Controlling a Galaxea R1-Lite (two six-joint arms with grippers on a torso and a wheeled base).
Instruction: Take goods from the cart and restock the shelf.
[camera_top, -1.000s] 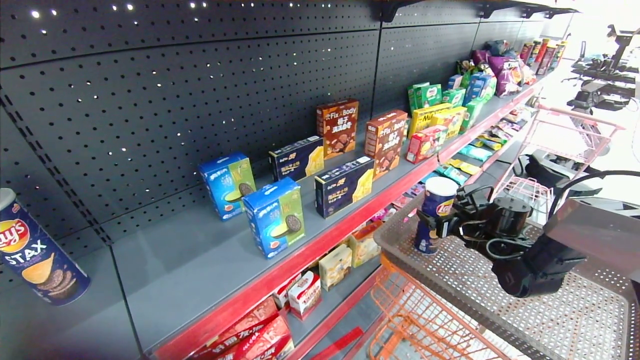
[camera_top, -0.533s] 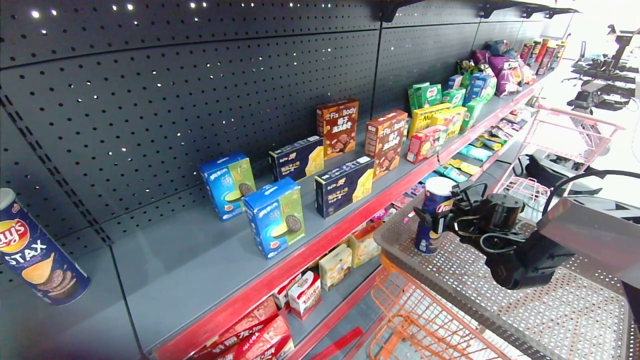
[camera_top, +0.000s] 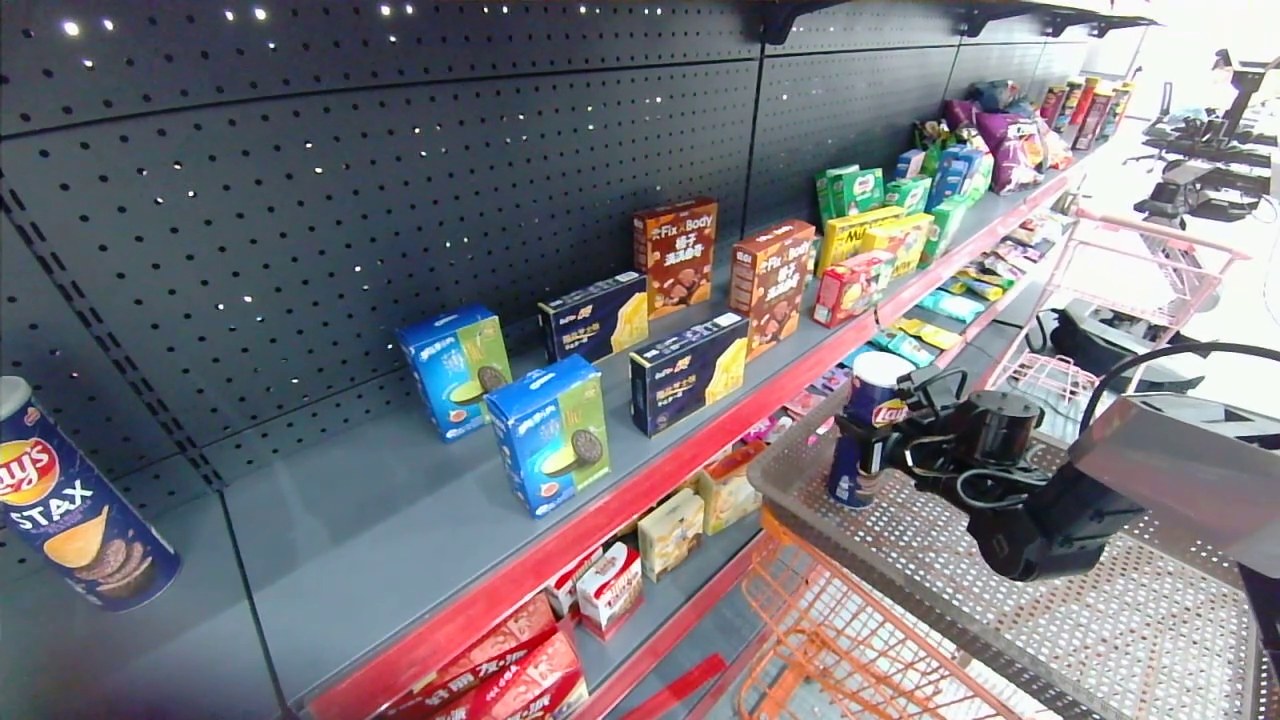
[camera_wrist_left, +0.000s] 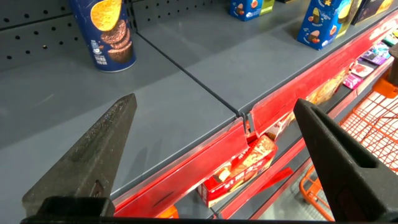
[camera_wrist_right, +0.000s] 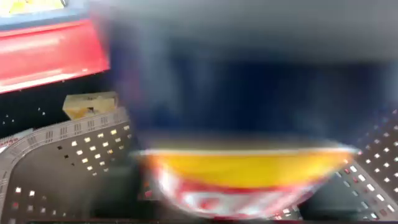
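Since a second ago I am edging the right gripper (camera_top: 866, 436) closer around the chip can (camera_top: 880, 388), standing at the cart tray's (camera_top: 900, 565) shelf-side corner; whether it is clamping, I cannot tell. I am holding the left gripper (camera_wrist_left: 214, 99) wide open over the shelf (camera_wrist_left: 186, 81), keeping clear.

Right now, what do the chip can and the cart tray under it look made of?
The chip can: likely a cardboard tube with a glossy printed wrap and a pale, plastic-looking lid. The cart tray: matte grey plastic, judging by its thick molded rim.
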